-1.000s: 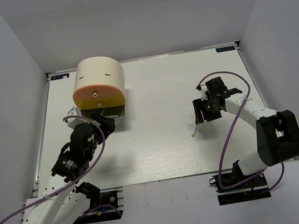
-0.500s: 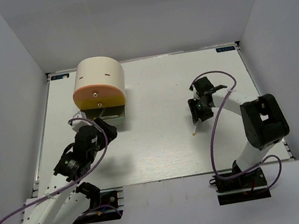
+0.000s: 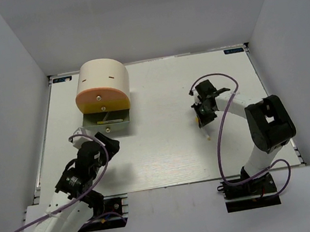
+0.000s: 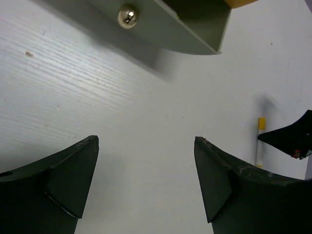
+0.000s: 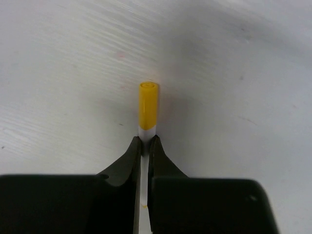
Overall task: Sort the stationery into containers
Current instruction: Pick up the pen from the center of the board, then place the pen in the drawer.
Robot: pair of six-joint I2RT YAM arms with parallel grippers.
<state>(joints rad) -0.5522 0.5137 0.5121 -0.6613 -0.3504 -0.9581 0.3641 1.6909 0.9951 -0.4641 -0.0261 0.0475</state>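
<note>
A thin white stick with a yellow cap [image 5: 148,109] lies on the white table, and my right gripper [image 5: 145,139] is shut on its white shaft just below the cap. From above, the stick [image 3: 207,134] pokes out toward the near side of the right gripper [image 3: 202,119], right of centre. The cream half-cylinder organiser [image 3: 102,74] stands far left with an orange drawer [image 3: 100,94] and a yellow drawer [image 3: 104,106] closed. Its bottom grey drawer [image 3: 106,119] is pulled out. My left gripper [image 4: 146,140] hangs open and empty, just short of that drawer [image 4: 185,31].
The grey drawer carries a small shiny round knob [image 4: 127,16] on its front. White walls enclose the table on the left, far and right sides. In the left wrist view the stick [image 4: 260,141] and the right gripper's dark tip [image 4: 292,139] show at the right edge.
The right gripper swung over the stick and its jaws closed on it. The left arm drew back a little from the pulled-out drawer, still open.
</note>
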